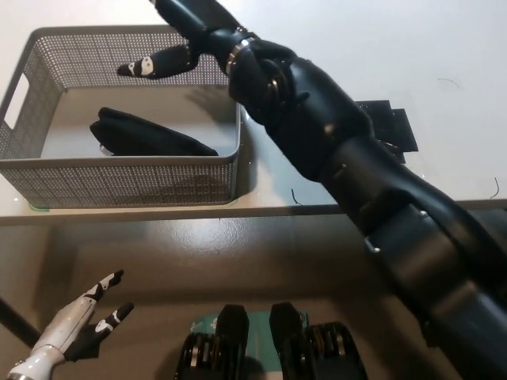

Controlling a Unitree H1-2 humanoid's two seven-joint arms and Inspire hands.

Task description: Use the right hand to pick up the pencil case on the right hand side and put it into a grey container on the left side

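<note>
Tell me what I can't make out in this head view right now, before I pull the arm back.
- Right hand: cut off by the top edge; only one finger shows clearly.
- Pencil case: its lower edge is hidden behind the near wall of the grey basket, so its contact with the floor is unseen.
- Black patch on the table: partly covered by the right arm.
- Left hand: cut off at the bottom-left corner, resting below the table.

Black pencil case point(146, 136) lying flat inside grey mesh container point(119, 180), left.

A white table point(380, 47) fills the upper frame; a grey container point(119, 178) sits upper left, a black mat point(388, 127) right of centre.
</note>
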